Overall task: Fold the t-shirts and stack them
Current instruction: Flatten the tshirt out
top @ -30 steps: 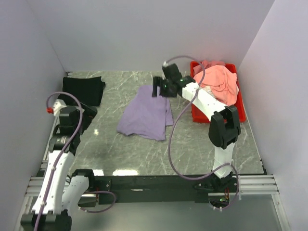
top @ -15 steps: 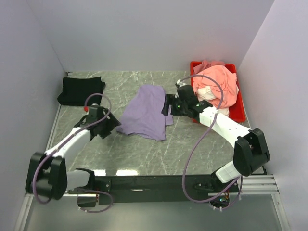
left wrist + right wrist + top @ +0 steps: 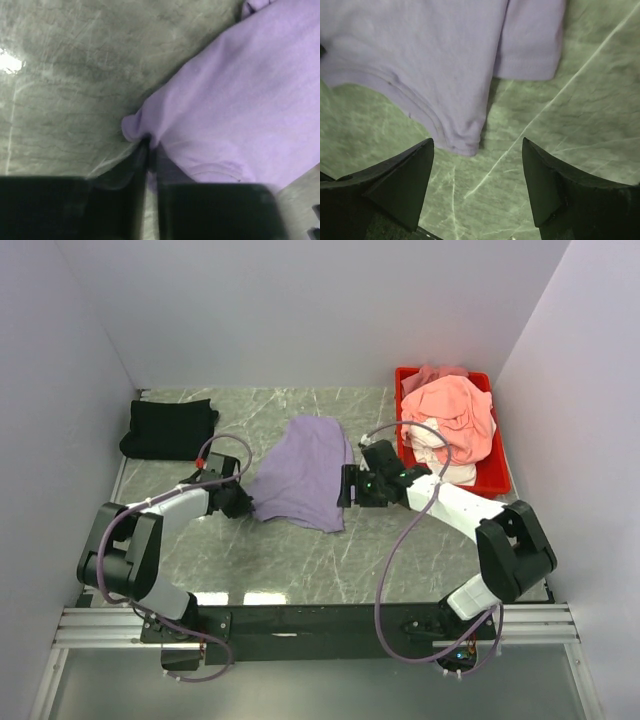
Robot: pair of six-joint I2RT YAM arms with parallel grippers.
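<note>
The lavender-purple t-shirt (image 3: 300,472) lies spread on the marble table, and the wrist views show it close up (image 3: 240,100) (image 3: 430,60). My left gripper (image 3: 243,502) (image 3: 147,146) is shut on its near-left corner, a small bunch of cloth pinched between the tips. My right gripper (image 3: 347,487) (image 3: 477,143) stands open at the shirt's near-right corner, which lies beyond the fingertips untouched. The black t-shirt (image 3: 168,428) sits folded at the back left. The salmon-pink t-shirt (image 3: 455,412) is heaped on the white one (image 3: 452,468).
A red tray (image 3: 500,478) at the back right holds the pink and white shirts. Walls close in the table on the left, back and right. Both arms' cables loop above the table near the lavender shirt.
My left gripper swung right to the lavender shirt's near-left corner and shut on it. My right gripper came down and nearer along the shirt's right edge, still open.
</note>
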